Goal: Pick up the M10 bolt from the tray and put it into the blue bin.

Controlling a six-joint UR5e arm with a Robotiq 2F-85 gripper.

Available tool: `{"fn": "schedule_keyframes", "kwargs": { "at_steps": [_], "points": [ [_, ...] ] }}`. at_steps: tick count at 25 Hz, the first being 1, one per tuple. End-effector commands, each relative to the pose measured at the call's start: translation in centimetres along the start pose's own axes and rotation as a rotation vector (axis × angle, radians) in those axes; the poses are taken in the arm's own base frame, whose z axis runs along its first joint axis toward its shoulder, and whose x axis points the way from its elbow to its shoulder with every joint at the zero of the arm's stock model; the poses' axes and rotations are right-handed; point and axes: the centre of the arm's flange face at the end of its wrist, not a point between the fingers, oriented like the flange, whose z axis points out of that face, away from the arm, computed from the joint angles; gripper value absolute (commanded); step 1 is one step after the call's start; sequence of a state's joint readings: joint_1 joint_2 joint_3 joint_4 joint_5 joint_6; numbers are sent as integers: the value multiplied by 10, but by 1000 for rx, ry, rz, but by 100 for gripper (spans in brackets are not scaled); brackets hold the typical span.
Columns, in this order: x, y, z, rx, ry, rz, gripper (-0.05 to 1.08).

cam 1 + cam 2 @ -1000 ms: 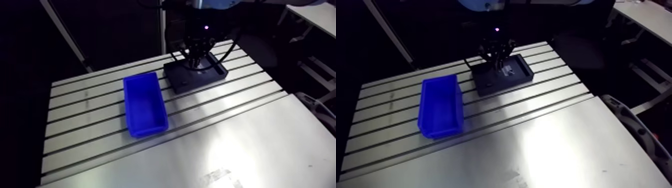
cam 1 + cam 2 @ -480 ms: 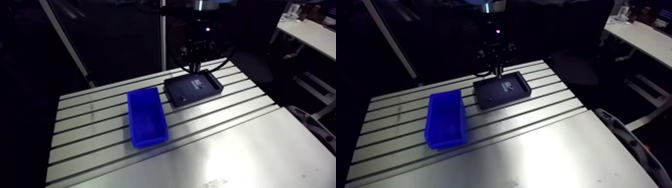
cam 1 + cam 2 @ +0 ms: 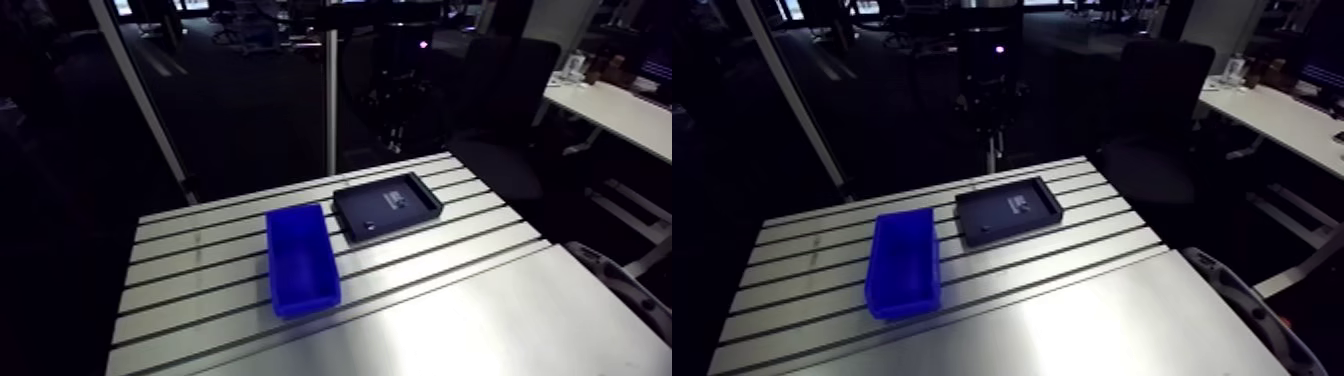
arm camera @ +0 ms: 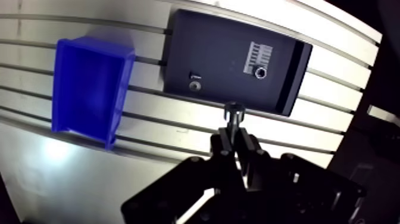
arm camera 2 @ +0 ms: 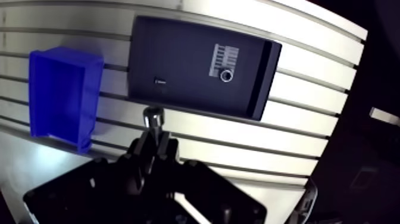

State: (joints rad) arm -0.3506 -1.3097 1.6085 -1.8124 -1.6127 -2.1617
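Observation:
My gripper is shut on a small metal bolt, whose round head sticks out past the fingertips. In the wrist view it hangs high over the slotted table, just off the near long edge of the black tray. A white label, a small round part and another small part lie in the tray. The blue bin stands open and empty beside the tray, off to one side of the gripper. In the arm view the tray and bin sit side by side, with the gripper dark above them.
The slotted aluminium table holds the bin and tray on its far half. A smooth plate covers the near part. A light upright post rises behind the table's far edge.
The gripper has risen from the tray to well above the table, with the bolt in it. The arm camera rose too, so the whole scene looks smaller.

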Motion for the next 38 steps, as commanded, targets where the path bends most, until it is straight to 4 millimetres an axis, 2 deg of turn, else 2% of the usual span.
{"fn": "schedule_keyframes", "kwargs": {
  "at_steps": [1, 5, 10, 13, 21, 28, 38],
  "points": [
    [-6, -27, -35, -2, 4, -250, 105],
    [-10, -47, -49, 1, 9, -448, 104],
    [-10, -80, -50, 2, -1, -649, 104],
    [-10, -94, -42, 14, -17, -752, 103],
    [-9, -112, -23, 61, -15, -1007, 102],
    [0, -131, -2, 69, -17, -1094, 103],
    [-6, -159, 24, 77, -33, -1168, 103]
  ]
}}
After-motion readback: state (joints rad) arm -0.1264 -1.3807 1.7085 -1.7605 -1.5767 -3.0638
